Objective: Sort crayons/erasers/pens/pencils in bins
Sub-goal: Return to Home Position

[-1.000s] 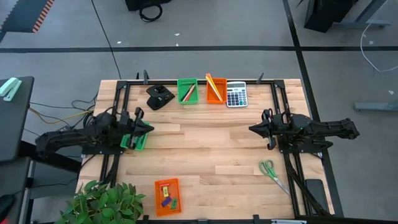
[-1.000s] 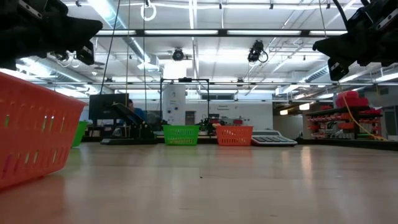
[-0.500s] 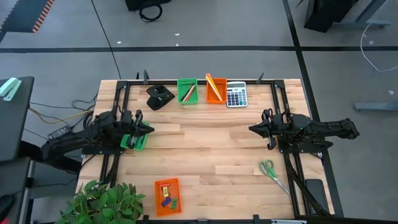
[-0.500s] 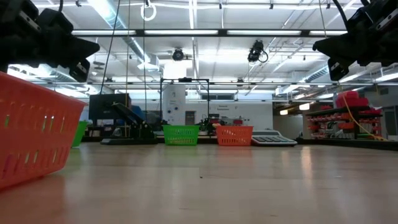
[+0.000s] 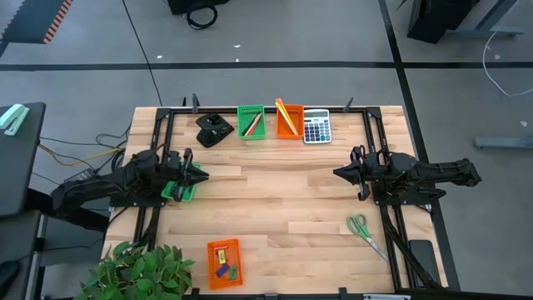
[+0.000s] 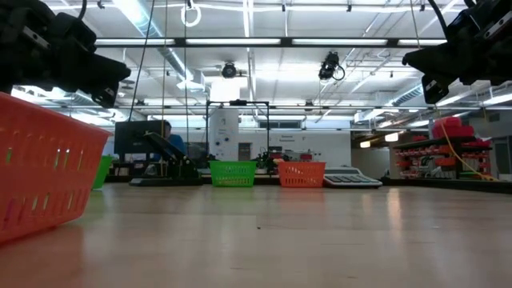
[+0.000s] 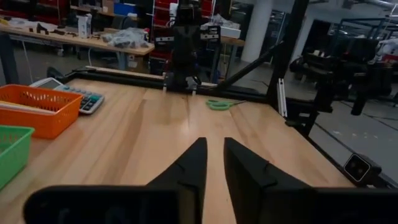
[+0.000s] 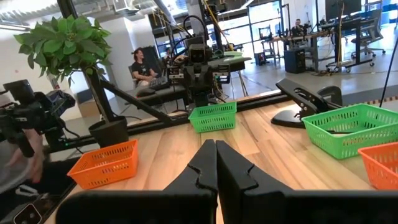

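Four bins stand on the wooden table. At the far edge, a green bin [image 5: 251, 122] holds black, white and red sticks, and an orange bin [image 5: 288, 121] holds a long yellow pencil [image 5: 283, 109]. An orange bin [image 5: 223, 263] at the near edge holds small coloured erasers [image 5: 225, 269]. Another green bin [image 5: 178, 191] sits at the left. My left gripper [image 5: 202, 173] hovers level over that bin's right end, its fingers [image 7: 214, 146] slightly apart with nothing between them. My right gripper [image 5: 336, 172] hangs level at the right, shut [image 8: 216, 149] and empty.
A grey calculator [image 5: 316, 127] and a black desk tool [image 5: 213, 130] sit at the far edge. Green-handled scissors [image 5: 362, 227] lie at the near right. A potted plant [image 5: 137, 271] overhangs the near left corner. Bare wood lies between the two arms.
My left gripper's front end has dipped a little toward level above the green bin at the left. The right arm has kept still.
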`<state>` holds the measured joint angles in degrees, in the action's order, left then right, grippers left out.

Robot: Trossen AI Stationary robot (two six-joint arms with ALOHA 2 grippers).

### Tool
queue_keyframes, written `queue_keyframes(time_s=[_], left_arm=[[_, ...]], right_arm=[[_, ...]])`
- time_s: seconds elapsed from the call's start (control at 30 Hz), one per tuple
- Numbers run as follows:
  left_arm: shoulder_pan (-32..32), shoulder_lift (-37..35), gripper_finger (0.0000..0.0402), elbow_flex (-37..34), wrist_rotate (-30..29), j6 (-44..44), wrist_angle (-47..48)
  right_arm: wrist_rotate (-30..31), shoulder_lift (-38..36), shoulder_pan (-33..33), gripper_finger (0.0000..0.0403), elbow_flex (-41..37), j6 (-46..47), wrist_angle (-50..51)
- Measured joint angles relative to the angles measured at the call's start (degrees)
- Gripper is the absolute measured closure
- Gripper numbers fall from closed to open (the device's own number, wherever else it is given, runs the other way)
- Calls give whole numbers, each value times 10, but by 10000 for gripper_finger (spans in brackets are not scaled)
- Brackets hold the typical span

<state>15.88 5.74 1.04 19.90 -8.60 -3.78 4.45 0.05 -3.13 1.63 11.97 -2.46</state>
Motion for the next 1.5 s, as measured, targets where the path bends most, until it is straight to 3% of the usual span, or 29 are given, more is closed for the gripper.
queue_keyframes(time_s=[0.27, 1.5], left_arm=[[0, 0, 320, 0, 0, -1, -6], [0, 0, 320, 1, -2, -2, -10]], right_arm=[[0, 0, 0, 397, 0, 0, 0], [0, 0, 0, 397, 0, 0, 0]])
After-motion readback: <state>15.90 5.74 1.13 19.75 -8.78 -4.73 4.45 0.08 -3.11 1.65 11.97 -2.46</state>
